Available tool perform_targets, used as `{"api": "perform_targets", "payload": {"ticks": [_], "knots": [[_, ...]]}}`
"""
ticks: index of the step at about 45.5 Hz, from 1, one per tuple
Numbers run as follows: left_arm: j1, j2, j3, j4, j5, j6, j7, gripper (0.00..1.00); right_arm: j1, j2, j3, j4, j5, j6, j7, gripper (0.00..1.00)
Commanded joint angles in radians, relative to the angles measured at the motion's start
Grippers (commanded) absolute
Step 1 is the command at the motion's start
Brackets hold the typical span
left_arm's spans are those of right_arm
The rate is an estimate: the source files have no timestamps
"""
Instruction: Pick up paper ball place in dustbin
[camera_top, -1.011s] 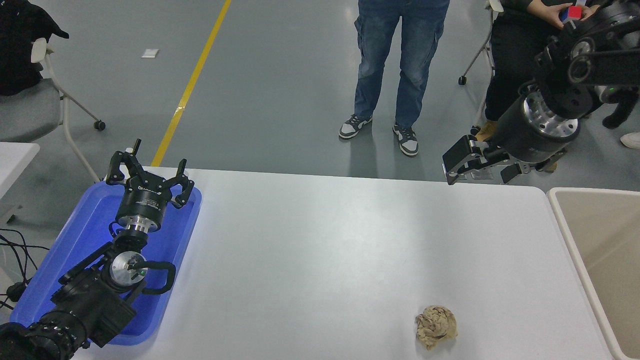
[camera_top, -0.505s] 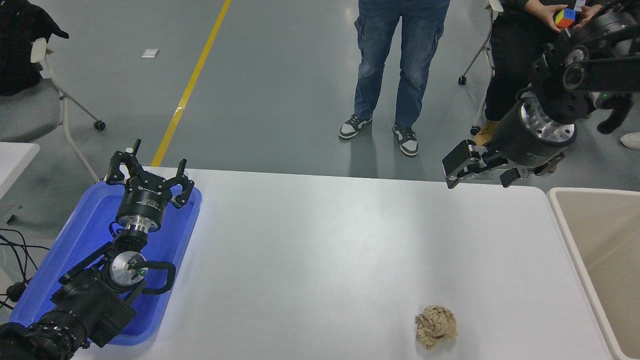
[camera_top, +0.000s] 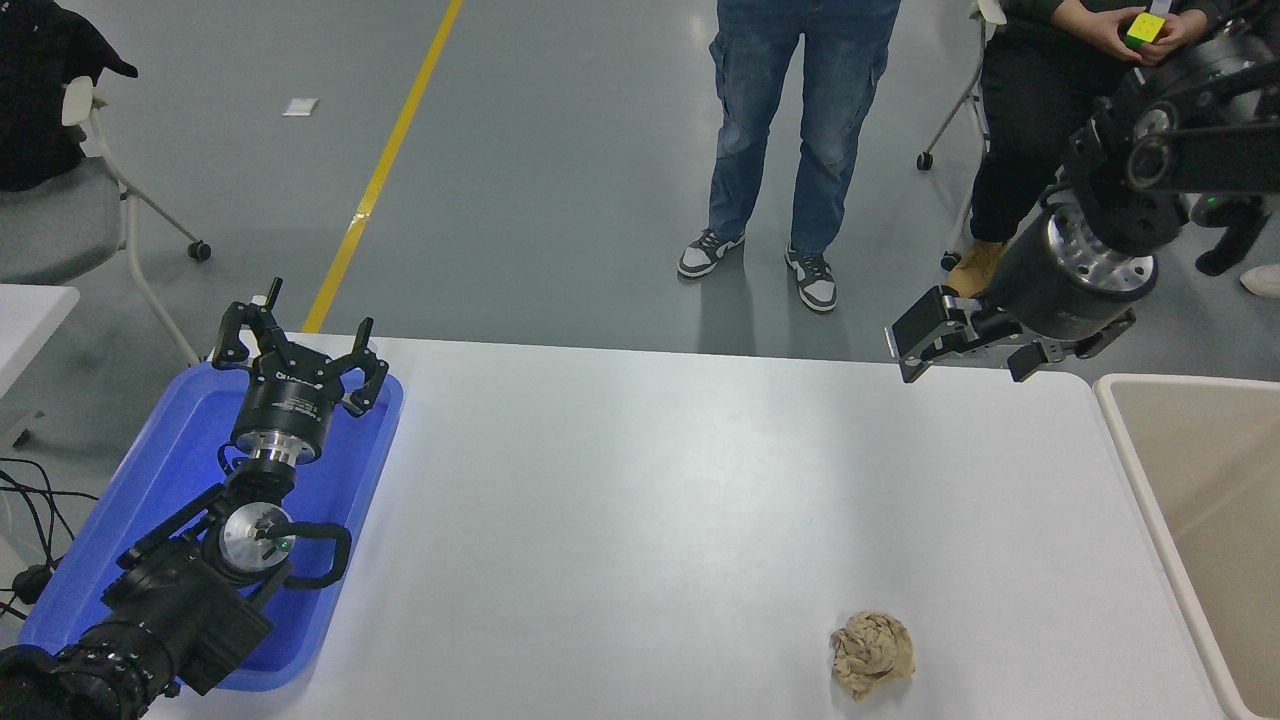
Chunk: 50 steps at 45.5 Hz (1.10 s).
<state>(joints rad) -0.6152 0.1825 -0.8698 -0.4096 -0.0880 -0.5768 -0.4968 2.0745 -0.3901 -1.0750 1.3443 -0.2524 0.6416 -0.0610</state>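
Nothing is done yet: the wrinkly tan paper ball (camera_top: 872, 654) lies lower right on the white table (camera_top: 650, 500), well apart from the empty, spread-fingered right gripper (camera_top: 968, 346) at upper right and outside the beige plastic dustbin (camera_top: 1150, 480); left gripper (camera_top: 297, 350), fingers spread, parked over the blue plastic tray (camera_top: 150, 470).

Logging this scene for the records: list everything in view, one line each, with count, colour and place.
paper ball: one, tan-brown, on the table near its front edge, right of centre
dustbin: one, beige with cream rim, at the table's right end
table: one, white, centre
tray: one, blue, on the table's left end
chair: one, grey, far left, black garment on it
floor line: one, yellow, beyond the table
standing person: one, blue jeans, beyond the far edge
seated person: one, dark clothes, top right, holding a coloured cube
left gripper: black, parked over the tray, jaws open
right gripper: black, above the far right corner, jaws open
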Motion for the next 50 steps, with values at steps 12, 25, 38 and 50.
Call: {"api": "perform_targets", "payload": {"ticks": [12, 25, 38, 50], "knots": [[0.0, 0.0, 0.0, 0.0, 0.001, 0.0, 0.0, 1.0, -0.367, 0.042, 0.107, -0.002, -0.045, -0.247, 0.001, 1.0], [0.0, 0.0, 0.0, 0.0, -0.001, 0.0, 0.0, 1.0, -0.491, 0.04, 0.155, -0.011, -0.133, -0.296, 0.001, 1.0], [0.0, 0.0, 0.0, 0.0, 0.001, 0.0, 0.0, 1.0, -0.562, 0.037, 0.185, -0.014, -0.133, -0.316, 0.001, 1.0], [0.0, 0.0, 0.0, 0.0, 0.001, 0.0, 0.0, 1.0, -0.622, 0.04, 0.198, -0.022, -0.133, -0.344, 0.001, 1.0]]}}
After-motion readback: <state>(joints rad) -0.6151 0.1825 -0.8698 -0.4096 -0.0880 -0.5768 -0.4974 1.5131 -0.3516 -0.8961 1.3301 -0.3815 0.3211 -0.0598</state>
